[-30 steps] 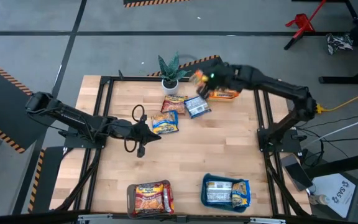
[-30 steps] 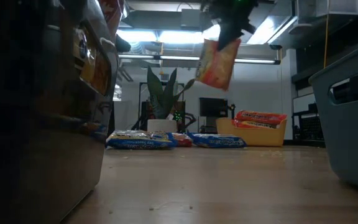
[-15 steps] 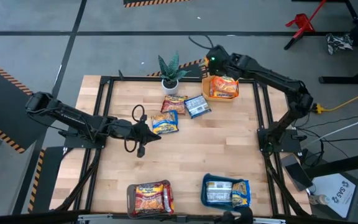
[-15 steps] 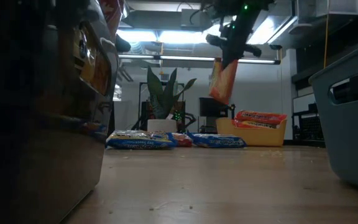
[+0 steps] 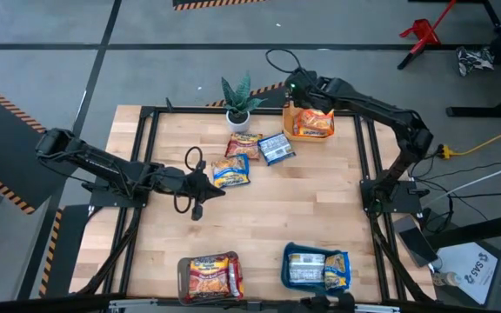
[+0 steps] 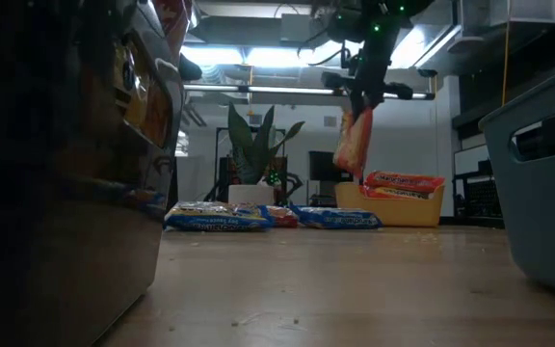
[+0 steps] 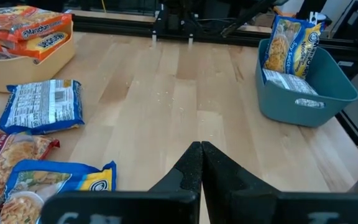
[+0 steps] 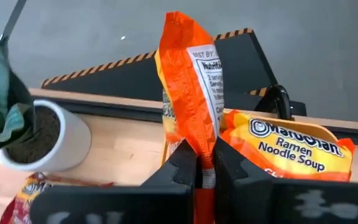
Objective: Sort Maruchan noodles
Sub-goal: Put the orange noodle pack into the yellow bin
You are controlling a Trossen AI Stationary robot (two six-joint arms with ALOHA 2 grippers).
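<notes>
My right gripper (image 6: 363, 89) is shut on an orange Maruchan packet (image 8: 191, 84) above the near-left part of the yellow tray (image 5: 312, 124) at the table's far edge. Orange packets (image 6: 403, 181) lie in that tray. Three more packets lie flat on the table: a red one (image 5: 243, 143), a blue one (image 5: 276, 149) and a blue-yellow one (image 5: 231, 171). My left gripper (image 7: 201, 149) is shut and touches nothing. It waits well above the table's left middle (image 5: 205, 187), just left of the blue-yellow packet. My right gripper pinches the orange packet by its top end seam (image 8: 205, 163) between the two fingers, which point down from above. The packet hangs straight below the fingers (image 6: 354, 143), edge-on to the low view, lifted clear above the yellow tray.
A potted plant in a white pot (image 5: 237, 111) stands left of the yellow tray. A brown tray (image 5: 209, 276) and a teal tray (image 5: 317, 267), both holding packets, sit at the near edge. Bare wood (image 5: 303, 209) lies between the packets and the near trays.
My right gripper has carried the orange packet from over the table's packets toward the far edge and the yellow tray, and somewhat lower. The packet has turned about: it hung tilted and broadside in the low view, and now hangs edge-on. The left arm has kept still.
</notes>
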